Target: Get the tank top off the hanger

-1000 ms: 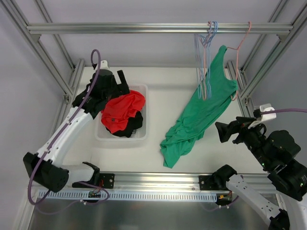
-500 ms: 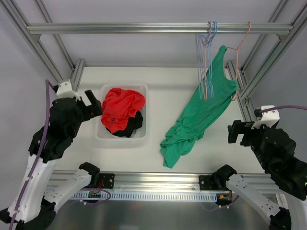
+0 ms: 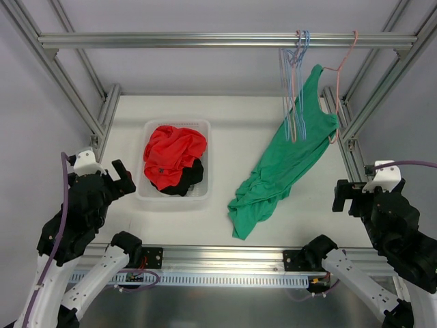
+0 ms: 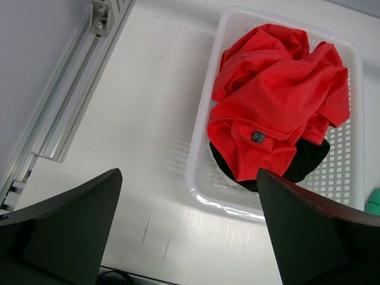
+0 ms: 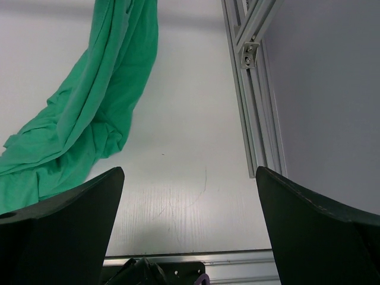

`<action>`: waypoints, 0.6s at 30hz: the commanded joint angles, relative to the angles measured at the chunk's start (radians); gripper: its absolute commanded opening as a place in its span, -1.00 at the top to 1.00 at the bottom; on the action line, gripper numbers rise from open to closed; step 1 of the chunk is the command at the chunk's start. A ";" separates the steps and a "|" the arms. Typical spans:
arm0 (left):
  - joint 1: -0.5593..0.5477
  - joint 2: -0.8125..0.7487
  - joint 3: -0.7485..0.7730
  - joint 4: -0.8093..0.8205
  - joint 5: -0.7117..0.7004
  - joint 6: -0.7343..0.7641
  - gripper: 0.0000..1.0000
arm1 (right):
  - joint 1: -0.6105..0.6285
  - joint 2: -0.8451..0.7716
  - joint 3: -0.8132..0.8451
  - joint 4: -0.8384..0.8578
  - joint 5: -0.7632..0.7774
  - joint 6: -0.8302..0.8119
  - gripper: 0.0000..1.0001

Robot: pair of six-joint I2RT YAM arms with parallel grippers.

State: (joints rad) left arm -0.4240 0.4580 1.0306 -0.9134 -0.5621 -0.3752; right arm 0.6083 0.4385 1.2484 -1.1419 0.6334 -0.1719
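The green tank top (image 3: 287, 160) hangs on the pink hanger (image 3: 338, 68), and its lower part is heaped on the worktop (image 3: 239, 130). It looks light and limp, so pinch it near the strap (image 3: 318, 74). Your left gripper (image 3: 124, 179) and right gripper (image 3: 341, 195) stand spread, empty.

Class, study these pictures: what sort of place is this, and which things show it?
Probably a robotics lab test cell: an aluminium frame boxes in a white table, a left arm and right arm are mounted at its near edge, and a green tank top hangs from a hanger.
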 commanded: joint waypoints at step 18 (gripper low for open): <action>0.005 0.004 -0.073 0.039 -0.070 -0.039 -0.97 | 0.005 0.012 -0.038 0.102 0.040 -0.006 -0.99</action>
